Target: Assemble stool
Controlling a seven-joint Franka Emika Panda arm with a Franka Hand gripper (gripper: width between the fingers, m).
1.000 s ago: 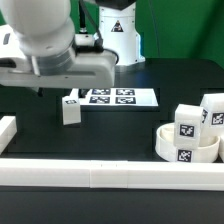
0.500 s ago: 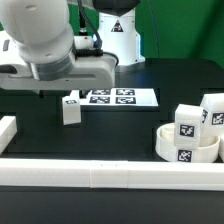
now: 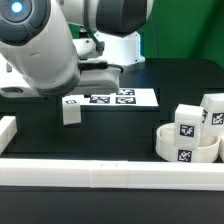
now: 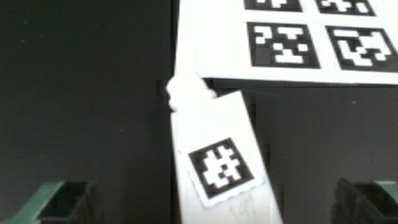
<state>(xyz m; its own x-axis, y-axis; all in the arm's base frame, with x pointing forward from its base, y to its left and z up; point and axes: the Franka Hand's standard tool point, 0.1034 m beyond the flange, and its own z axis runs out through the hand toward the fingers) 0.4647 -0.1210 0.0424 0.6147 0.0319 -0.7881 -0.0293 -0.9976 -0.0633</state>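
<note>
Gripper (image 4: 210, 203) hangs above the black table (image 3: 120, 130) with its two fingers (image 4: 54, 200) spread wide and nothing pinched between them. Directly beneath it, in the gap between the fingers, lies one white stool leg (image 4: 214, 150), flat, a black-and-white tag on the face turned to the wrist camera. Neither finger touches it. Just past the leg lies the marker board (image 4: 294, 45), flat on the table; whether the leg's far end touches the board's edge I cannot tell. In the exterior view the arm (image 3: 45, 50) covers the gripper itself, and the same leg (image 3: 71, 110) shows below it.

Well apart from the gripper, toward the exterior view's right, sits the round seat (image 3: 185, 147) with a tag on its side. Two more legs (image 3: 188, 122) (image 3: 212, 108) crowd against it; whether they rest on it or behind it is unclear. A long white bar (image 3: 100, 175) runs along the table's near edge.
</note>
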